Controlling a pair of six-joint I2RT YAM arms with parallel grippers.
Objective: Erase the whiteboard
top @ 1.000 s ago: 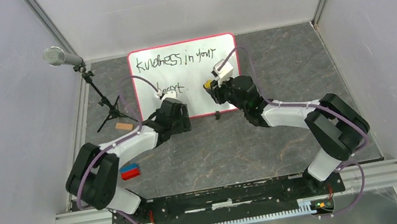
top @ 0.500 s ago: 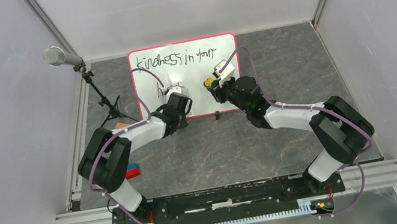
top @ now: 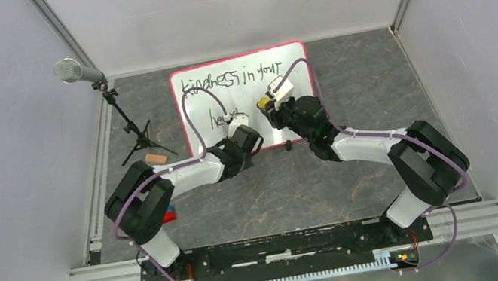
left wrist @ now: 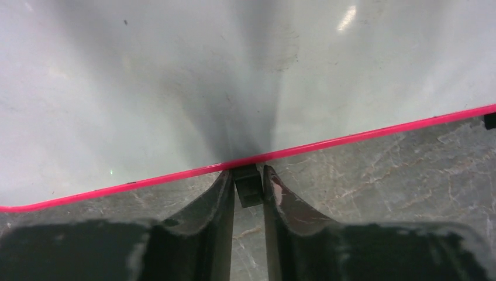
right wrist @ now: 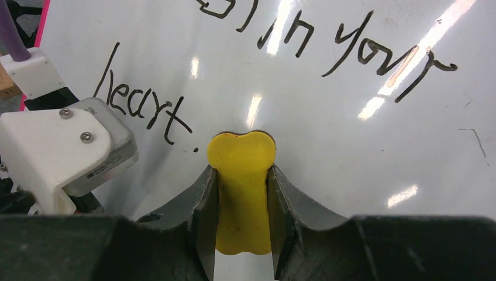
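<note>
With the whiteboard (top: 199, 127) pinched at its foot (left wrist: 249, 192) by the left gripper (left wrist: 247, 175), the eraser (right wrist: 241, 151) clamped in the right gripper (right wrist: 241, 172) should just be dragged flat over the writing (right wrist: 143, 111).

The left arm (top: 183, 173) and right arm (top: 368, 142) both reach forward from bent elbows, forearms angled inward so that the wrists sit near each other. The left gripper (left wrist: 248, 173) is low, its jaws pinched almost together on a small black foot (left wrist: 250, 190) caught between the tips. The right gripper (right wrist: 242, 170) clamps a yellow block (right wrist: 241, 149) between its jaws, the block's rounded end jutting past the tips.
</note>
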